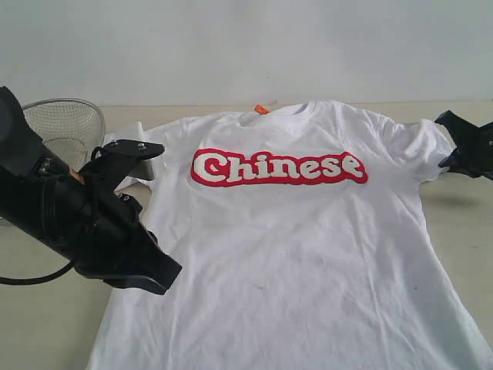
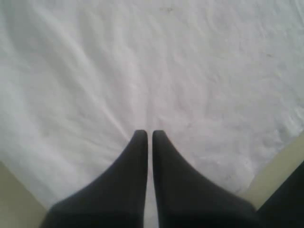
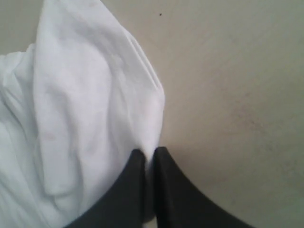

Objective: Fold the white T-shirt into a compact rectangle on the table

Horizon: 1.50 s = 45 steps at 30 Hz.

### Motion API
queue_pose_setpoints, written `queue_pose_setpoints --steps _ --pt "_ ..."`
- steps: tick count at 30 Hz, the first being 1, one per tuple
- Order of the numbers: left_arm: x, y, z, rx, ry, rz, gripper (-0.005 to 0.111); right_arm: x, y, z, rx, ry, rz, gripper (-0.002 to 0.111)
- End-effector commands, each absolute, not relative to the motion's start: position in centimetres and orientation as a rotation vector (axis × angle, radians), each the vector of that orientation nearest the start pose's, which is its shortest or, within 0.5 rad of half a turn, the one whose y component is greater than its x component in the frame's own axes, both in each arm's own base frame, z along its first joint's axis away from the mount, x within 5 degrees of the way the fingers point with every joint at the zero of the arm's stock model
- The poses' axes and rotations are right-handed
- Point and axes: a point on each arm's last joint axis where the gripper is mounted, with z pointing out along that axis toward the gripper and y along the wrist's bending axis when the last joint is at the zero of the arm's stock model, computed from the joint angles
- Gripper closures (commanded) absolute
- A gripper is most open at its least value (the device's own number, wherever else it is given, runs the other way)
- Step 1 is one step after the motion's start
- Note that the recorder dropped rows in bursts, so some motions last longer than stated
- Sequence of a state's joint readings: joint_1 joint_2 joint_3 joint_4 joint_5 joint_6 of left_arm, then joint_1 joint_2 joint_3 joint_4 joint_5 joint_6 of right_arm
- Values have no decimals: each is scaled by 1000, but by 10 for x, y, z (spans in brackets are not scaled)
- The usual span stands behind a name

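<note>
The white T-shirt [image 1: 293,247] lies spread face up on the table [image 1: 46,324], with its red lettered band [image 1: 279,167] across the chest and an orange neck tag [image 1: 262,109] at the far collar. My left gripper [image 1: 158,279] hovers over the shirt's left side; in the left wrist view it [image 2: 149,134] is shut over plain white cloth [image 2: 142,71] with nothing held. My right gripper [image 1: 451,146] is at the right sleeve. In the right wrist view its jaws [image 3: 149,153] are shut on the sleeve's edge [image 3: 85,104], beside bare table [image 3: 237,95].
A wire mesh bowl [image 1: 69,127] stands at the back left, partly behind my left arm. A black cable [image 1: 31,277] trails off the left arm over the table. A pale wall runs behind the table's far edge.
</note>
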<state>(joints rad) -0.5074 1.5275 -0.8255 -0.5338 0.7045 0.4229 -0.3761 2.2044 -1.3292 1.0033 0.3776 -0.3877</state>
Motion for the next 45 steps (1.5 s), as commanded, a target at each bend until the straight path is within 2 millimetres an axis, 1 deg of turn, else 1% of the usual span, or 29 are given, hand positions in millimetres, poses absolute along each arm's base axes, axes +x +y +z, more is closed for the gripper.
queue_pose_setpoints --steps 1,6,9,14,23,30,32,33,34,35,36,37,38,39,40,42,45 --pt "223 -159 201 787 2737 -593 102 415 -126 75 986 2446 504 108" --pt "223 -159 201 792 2739 -590 102 428 -125 92 926 2436 585 108" --pt "223 -159 201 791 2737 -590 102 433 -126 99 905 2421 595 108" --pt "223 -159 201 791 2737 -590 102 435 -128 111 898 2381 563 108" --pt "223 -159 201 790 2736 -589 102 436 -131 147 839 2301 513 108" --pt "223 -159 201 790 2736 -589 102 437 -126 162 771 2306 543 108" --pt "223 -159 201 790 2736 -589 102 438 -117 166 718 2322 557 108" --pt "223 -159 201 790 2736 -589 102 439 -106 166 672 2348 581 108" --pt "223 -159 201 790 2736 -589 102 440 -100 166 647 2360 594 108" --pt "223 -159 201 790 2736 -589 102 443 -86 166 593 2380 607 108" --pt "223 -159 201 790 2736 -589 102 444 -80 166 566 2388 611 108" --pt "223 -159 201 790 2736 -589 102 446 -65 166 521 2402 623 108" --pt "223 -159 201 790 2736 -589 102 447 -59 165 506 2409 630 108" --pt "223 -159 201 790 2736 -589 102 449 -43 165 454 2423 639 108" --pt "223 -159 201 790 2736 -589 102 450 -32 165 411 2431 640 108" --pt "223 -159 201 792 2739 -590 102 452 -14 165 362 2440 647 108" --pt "223 -159 201 792 2739 -590 102 452 0 164 295 2460 644 108"
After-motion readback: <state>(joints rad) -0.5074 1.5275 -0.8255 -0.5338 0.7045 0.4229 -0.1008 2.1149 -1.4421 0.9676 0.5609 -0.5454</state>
